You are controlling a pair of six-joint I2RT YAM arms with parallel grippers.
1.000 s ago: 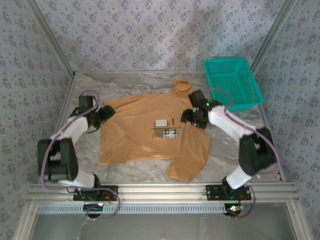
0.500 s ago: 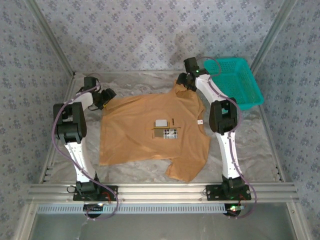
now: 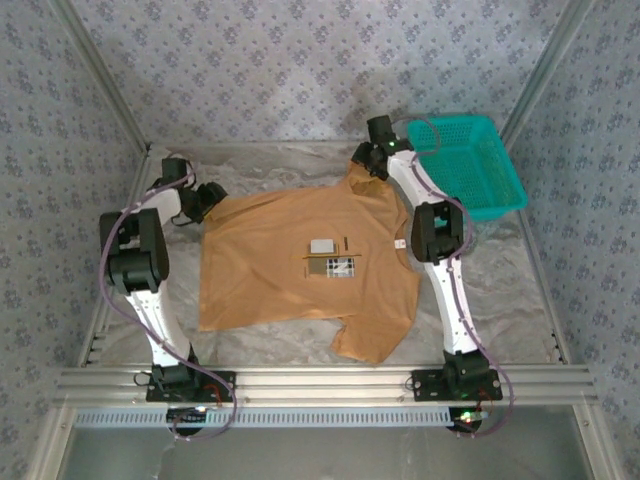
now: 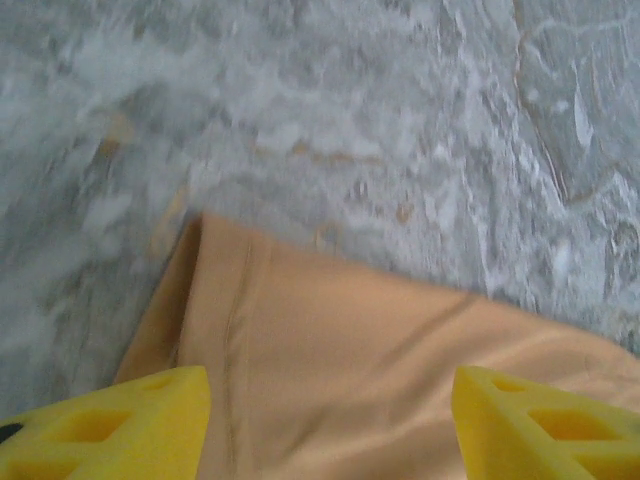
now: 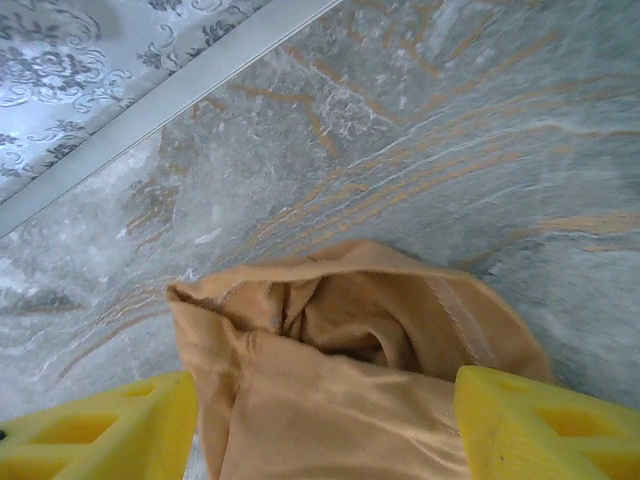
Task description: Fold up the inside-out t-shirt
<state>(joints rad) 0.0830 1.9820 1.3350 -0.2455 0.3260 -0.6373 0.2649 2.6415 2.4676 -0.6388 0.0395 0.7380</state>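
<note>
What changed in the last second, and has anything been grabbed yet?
Both arms stretched out to the far side: the left gripper went to the far-left corner of the t-shirt, the right gripper to its bunched far sleeve. Both jaws are open and nothing is gripped. The t-shirt and green basket stayed put.

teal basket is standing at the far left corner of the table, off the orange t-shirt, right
No, the side is wrong. The teal basket stands at the far right corner of the table, off the orange t-shirt, as the top external view shows.
</note>
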